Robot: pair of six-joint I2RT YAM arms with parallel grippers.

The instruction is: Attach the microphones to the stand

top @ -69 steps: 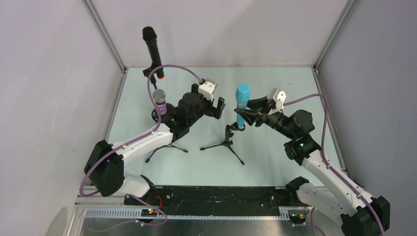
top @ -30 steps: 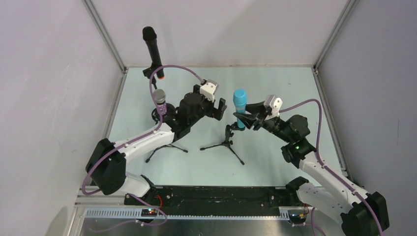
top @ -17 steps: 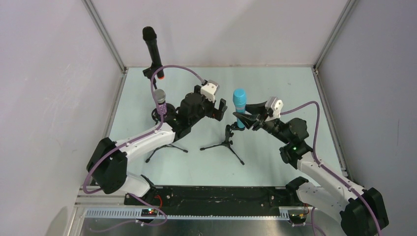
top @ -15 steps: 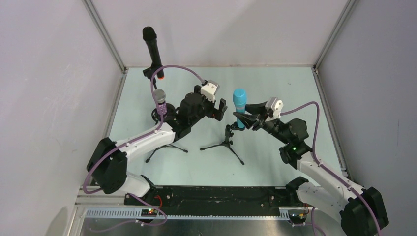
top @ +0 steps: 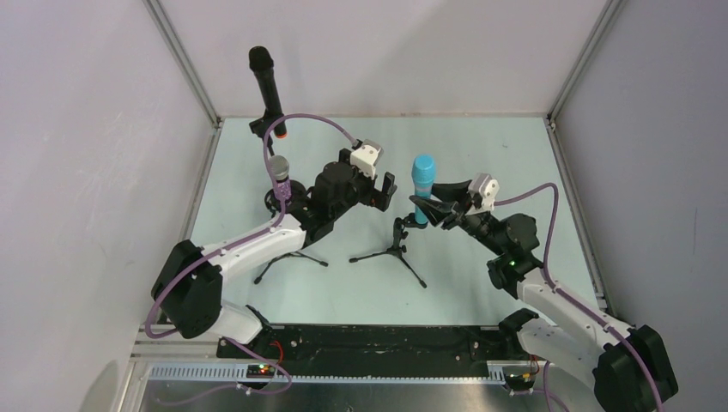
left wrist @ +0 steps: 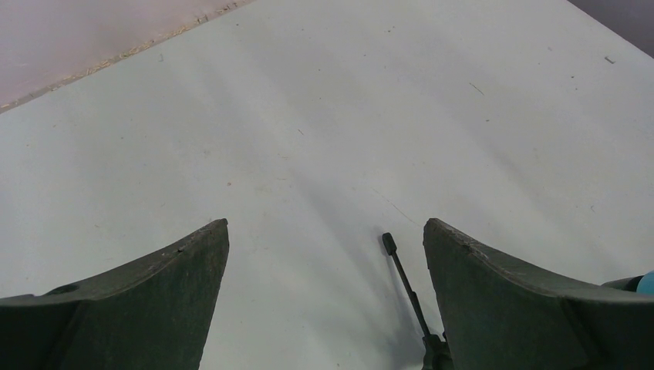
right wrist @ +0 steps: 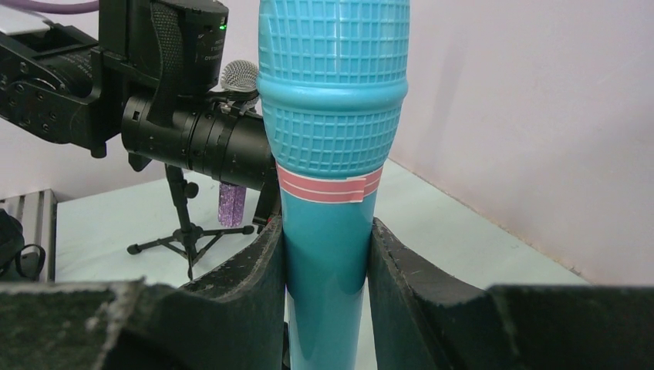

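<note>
Right wrist, blue microphone (right wrist: 333, 116), left arm (right wrist: 185, 131) behind

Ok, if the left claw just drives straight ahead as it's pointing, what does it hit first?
Probably the bare table: the left claw is open and aimed down at it. A stand leg lies near its right-hand finger and might be clipped first; depth is unclear.

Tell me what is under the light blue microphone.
A black tripod stand is below the light blue microphone. The right fingers cover its lower end, so whether it sits in the clip cannot be seen.
</note>
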